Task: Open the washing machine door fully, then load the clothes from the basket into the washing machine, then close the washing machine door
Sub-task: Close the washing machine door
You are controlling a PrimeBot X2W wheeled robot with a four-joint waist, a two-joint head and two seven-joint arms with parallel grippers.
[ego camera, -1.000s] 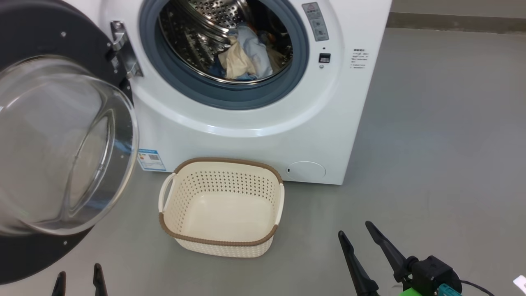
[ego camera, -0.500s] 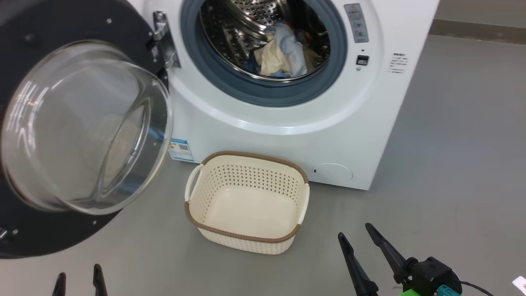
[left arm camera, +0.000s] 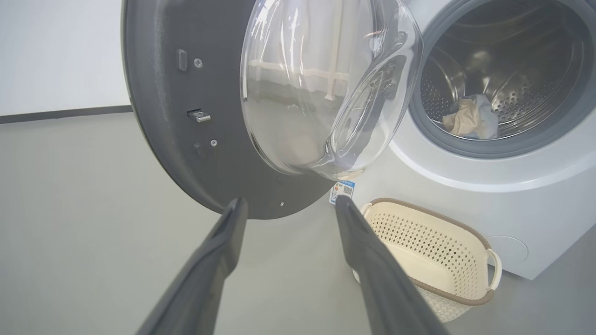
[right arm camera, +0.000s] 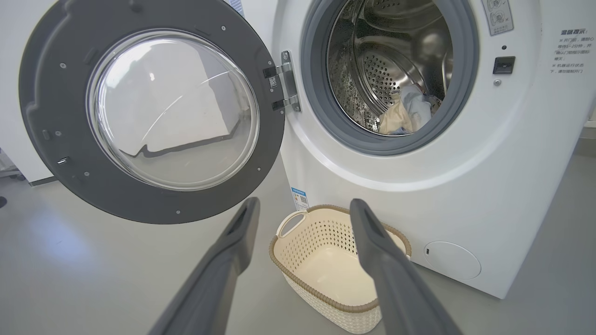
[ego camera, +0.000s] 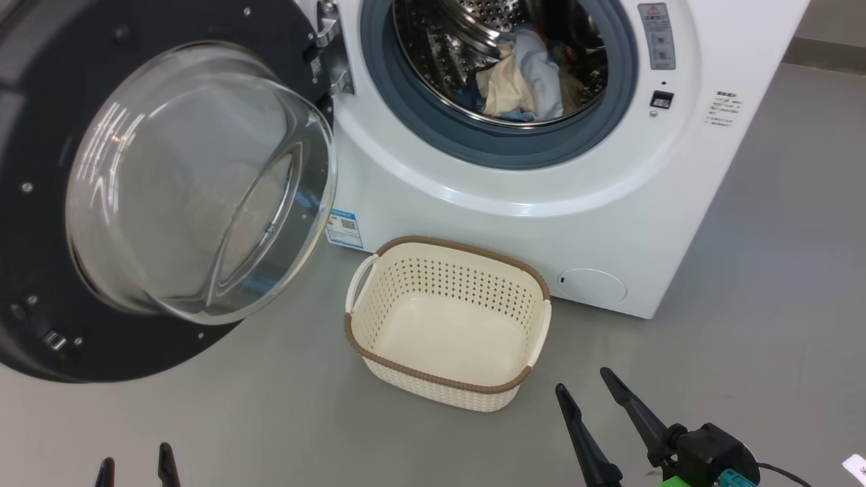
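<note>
The white washing machine (ego camera: 534, 230) stands with its round door (ego camera: 47, 284) swung wide to the left, glass bowl bulging out. Cream and light blue clothes (ego camera: 521, 88) lie inside the steel drum. On the floor in front sits the cream basket (ego camera: 450, 379) with nothing in it. My left gripper (ego camera: 135, 467) shows at the bottom left, open, its fingers (left arm camera: 223, 246) held short of the door (left arm camera: 158, 121). My right gripper (ego camera: 585, 385) is open at the lower right, just right of the basket (right arm camera: 326, 298), with nothing between its fingers (right arm camera: 372, 242).
Grey floor (ego camera: 764, 284) stretches to the right of the machine and in front of the basket. A dark skirting strip (ego camera: 825, 51) runs along the wall at the back right. The open door takes up the left side.
The head camera has turned left, so machine, door and basket have shifted right in the picture. Both grippers stay open but have moved a little sideways.
</note>
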